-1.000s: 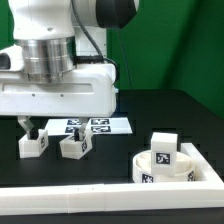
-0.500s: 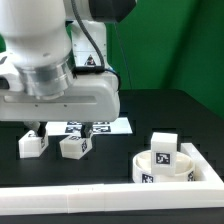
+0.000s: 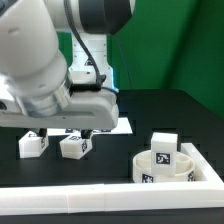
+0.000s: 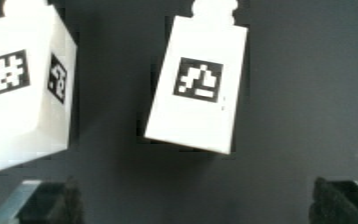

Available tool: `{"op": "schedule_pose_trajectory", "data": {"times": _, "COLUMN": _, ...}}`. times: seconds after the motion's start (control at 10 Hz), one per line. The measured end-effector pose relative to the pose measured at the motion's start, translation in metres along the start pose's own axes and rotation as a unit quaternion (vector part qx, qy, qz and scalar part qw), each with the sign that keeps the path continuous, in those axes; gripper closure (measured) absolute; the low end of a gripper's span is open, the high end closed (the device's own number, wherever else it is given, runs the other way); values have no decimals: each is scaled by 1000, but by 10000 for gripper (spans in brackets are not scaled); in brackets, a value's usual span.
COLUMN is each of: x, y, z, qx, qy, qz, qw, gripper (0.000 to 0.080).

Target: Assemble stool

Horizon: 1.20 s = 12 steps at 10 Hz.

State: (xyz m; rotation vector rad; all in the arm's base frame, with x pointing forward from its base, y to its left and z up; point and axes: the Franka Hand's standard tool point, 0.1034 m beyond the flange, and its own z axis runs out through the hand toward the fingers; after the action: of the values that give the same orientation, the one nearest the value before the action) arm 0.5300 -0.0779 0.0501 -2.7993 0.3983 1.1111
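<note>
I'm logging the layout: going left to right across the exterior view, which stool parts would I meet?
Left leg → second leg → seat. A third leg falls within the seat's span, so it has no clear place in the order.

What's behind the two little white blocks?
The flat marker board with black squares lies behind both legs. The robot's arm covers part of it, so not all of it shows.
</note>
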Motion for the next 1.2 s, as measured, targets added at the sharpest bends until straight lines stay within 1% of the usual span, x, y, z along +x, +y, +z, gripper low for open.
{"op": "schedule_pose_trajectory", "data": {"times": 0.1, "x": 3, "y": 0, "z": -1, "qx": 0, "qy": 7, "qz": -2, "qw": 1000, "gripper": 151}}
{"op": "schedule_pose_trajectory", "data": {"times": 0.3, "x": 4, "y": 1, "z": 1, "qx": 1, "qy": 7, "qz": 5, "qw": 1000, "gripper": 151}}
{"op": "schedule_pose_trajectory", "data": {"times": 0.4, "x": 3, "y": 6, "z": 8, "qx": 3, "qy": -4, "qz": 31, "qw": 1000, "gripper": 151}}
{"op": "schedule_pose_trajectory", "data": {"times": 0.5, "x": 3, "y": 11, "z": 16, "qx": 8, "qy": -16, "qz": 51, "qw": 999, "gripper": 151}}
{"op": "schedule_pose_trajectory", "data": {"times": 0.6, "x": 4, "y": 12, "z": 18, "qx": 12, "qy": -18, "qz": 54, "qw": 998, "gripper": 151}}
{"op": "schedule_pose_trajectory", "data": {"times": 0.9, "x": 3, "y": 12, "z": 22, "qx": 11, "qy": -27, "qz": 49, "qw": 998, "gripper": 151}}
{"op": "schedule_pose_trajectory", "data": {"times": 1.1, "x": -3, "y": 13, "z": 32, "qx": 11, "qy": -62, "qz": 26, "qw": 998, "gripper": 151}}
{"op": "schedule_pose_trajectory", "data": {"times": 1.2, "x": -8, "y": 15, "z": 37, "qx": 10, "qy": -103, "qz": 28, "qw": 994, "gripper": 151}}
